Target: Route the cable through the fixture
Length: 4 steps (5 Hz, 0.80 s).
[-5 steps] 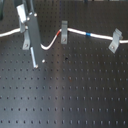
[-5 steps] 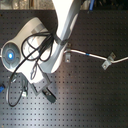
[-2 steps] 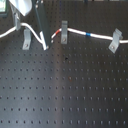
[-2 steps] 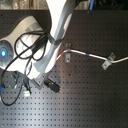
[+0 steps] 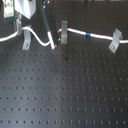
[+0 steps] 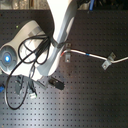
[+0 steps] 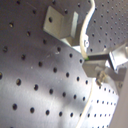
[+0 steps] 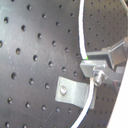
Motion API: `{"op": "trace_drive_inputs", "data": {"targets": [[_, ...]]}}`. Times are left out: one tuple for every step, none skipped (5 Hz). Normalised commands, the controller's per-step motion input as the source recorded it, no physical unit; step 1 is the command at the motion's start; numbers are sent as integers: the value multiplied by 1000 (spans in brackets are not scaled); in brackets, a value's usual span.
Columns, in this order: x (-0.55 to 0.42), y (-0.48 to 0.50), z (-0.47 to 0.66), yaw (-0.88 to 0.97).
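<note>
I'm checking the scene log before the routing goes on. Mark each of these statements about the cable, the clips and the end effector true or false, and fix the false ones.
1. The cable is white with a blue band. True.
2. In the first exterior view three grey clips stand on the board. True: one at that view's left, the fixture in the middle, one at its right.
3. The board is a smooth white tabletop. False: it is dark and dotted with rows of holes.
4. The cable lies coiled in a heap. False: it runs across the board in a long line past the clips.
5. The end effector is far from the cable. False: in the first wrist view the cable runs right by its fingertips.
</note>
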Motion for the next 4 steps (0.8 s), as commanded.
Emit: {"op": "trace_drive_inputs", "data": {"targets": [[-24, -43, 1, -311], [-215, -1, -2, -568], [-193, 9, -2, -677], [-340, 44, 258, -426]]}}
